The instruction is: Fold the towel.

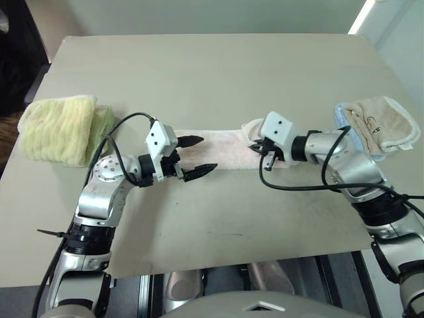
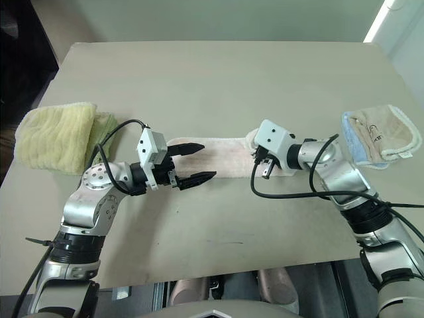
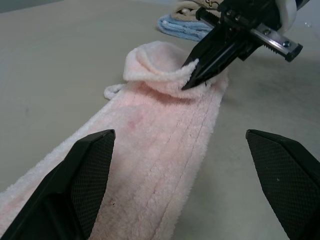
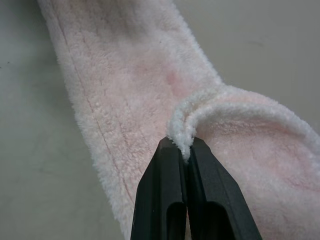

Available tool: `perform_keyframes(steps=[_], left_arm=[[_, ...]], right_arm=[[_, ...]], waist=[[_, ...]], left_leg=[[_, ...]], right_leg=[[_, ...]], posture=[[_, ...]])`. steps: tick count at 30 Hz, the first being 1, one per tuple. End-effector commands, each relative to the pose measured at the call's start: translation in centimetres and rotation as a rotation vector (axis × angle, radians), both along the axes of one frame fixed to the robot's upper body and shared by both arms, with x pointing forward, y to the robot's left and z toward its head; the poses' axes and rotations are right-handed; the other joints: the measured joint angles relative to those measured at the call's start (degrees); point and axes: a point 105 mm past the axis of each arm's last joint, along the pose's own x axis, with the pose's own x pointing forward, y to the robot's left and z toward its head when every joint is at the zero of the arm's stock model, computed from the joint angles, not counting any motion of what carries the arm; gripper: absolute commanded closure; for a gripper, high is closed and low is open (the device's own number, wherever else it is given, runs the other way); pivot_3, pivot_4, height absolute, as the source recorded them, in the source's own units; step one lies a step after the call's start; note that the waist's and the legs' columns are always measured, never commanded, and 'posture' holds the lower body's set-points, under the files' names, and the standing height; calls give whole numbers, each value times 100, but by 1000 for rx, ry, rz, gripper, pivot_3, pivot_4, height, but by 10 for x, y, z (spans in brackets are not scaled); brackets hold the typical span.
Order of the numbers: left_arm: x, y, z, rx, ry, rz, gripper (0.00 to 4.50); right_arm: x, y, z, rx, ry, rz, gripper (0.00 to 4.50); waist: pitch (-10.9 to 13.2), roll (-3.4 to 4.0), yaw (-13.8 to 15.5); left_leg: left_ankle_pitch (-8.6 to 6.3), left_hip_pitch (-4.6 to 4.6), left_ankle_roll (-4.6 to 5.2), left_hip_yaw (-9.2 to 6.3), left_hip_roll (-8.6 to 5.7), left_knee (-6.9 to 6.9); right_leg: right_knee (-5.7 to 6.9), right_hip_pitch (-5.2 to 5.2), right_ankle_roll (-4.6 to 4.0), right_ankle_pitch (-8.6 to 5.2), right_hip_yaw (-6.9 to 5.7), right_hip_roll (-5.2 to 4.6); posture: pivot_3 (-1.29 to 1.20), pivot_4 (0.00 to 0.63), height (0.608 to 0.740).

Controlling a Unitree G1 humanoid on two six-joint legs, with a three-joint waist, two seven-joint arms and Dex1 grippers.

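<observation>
- I'm seeing the right gripper [image 4: 184, 150] pinching the towel [image 1: 222, 148] by its curled-over end.
- The left gripper [image 1: 196, 157] is hovering spread wide, empty, over the other end.

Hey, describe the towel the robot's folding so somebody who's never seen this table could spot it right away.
On the tan table, look between the two grippers in the middle. The towel is a long, narrow pale pink strip lying flat, one end pinched up by the right gripper. The yellow-green ribbed towel and the beige and light blue cloths sit folded at the sides.
</observation>
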Motion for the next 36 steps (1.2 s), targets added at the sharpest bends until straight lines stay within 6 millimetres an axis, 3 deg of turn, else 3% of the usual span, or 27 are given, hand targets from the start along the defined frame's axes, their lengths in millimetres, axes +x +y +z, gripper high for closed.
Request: perform_keyframes(steps=[1, 6, 7, 10, 17, 21, 26, 27, 31, 36], left_arm=[[-5, -2, 12, -15, -44, -18, 0], [-4, -2, 12, -13, -43, -18, 0], [-4, -2, 12, -14, -41, -19, 0], [-5, -1, 11, -18, -35, -18, 0], [-8, 1, 8, -27, -18, -2, 0], [-11, 4, 7, -49, -4, 25, 0], [-19, 6, 9, -103, 38, 48, 0], [-26, 6, 13, -184, 73, 67, 0], [-42, 15, 16, -397, 205, 188, 0], [-52, 18, 15, -441, 254, 252, 0]], right_arm=[[-1, 4, 7, -6, -41, 31, 4428], [-2, 3, 5, -1, -28, 28, 4428], [-3, 2, 9, 29, -19, 22, 4246], [-9, 3, 19, 105, -3, 30, 3447], [-19, 3, 33, 193, -8, 47, 1025], [-9, -6, 48, 264, -74, -32, 1025], [1, -19, 48, 266, -95, -103, 1025], [7, -26, 43, 265, -94, -142, 1025], [23, -38, 22, 269, -74, -226, 2320], [32, -41, 10, 282, -65, -253, 4081]], waist=[[0, 0, 0], [0, 0, -1], [0, 0, -2], [0, 0, 3], [-1, -1, -3], [0, -1, -11], [0, -1, -11], [-1, -1, -11], [-1, -1, -37], [1, 1, -25]], left_leg=[[1, 0, -1, 0, 0, -1], [2, 0, -3, 0, 0, -1], [2, 0, -3, 0, 0, -1], [4, 0, -6, 0, 0, -1], [9, 1, -15, 0, 0, -1], [10, 1, -17, 0, 0, -1], [11, 2, -17, -1, 0, -2], [11, 2, -17, 0, 0, -2], [15, 5, -25, 0, 0, -6], [21, 12, -35, -1, 1, -14]], right_leg=[[0, 0, -1, -1, 0, 0], [0, 0, -11, -5, 0, 0], [0, 0, -13, -6, 0, 0], [0, 1, -16, -7, 0, 0], [-3, 5, -35, -17, 2, 0], [-2, 5, -36, -16, 2, 0], [-3, 6, -36, -15, 2, 0], [-3, 6, -36, -15, 2, 0], [-14, 11, -34, -15, 4, 0], [-11, 11, -36, -15, 2, 0]], posture=[[0, 150, 739], [0, 150, 739], [0, 150, 739], [0, 150, 739], [0, 150, 739], [0, 150, 739], [0, 150, 739], [0, 150, 739], [0, 150, 739], [0, 150, 739]])
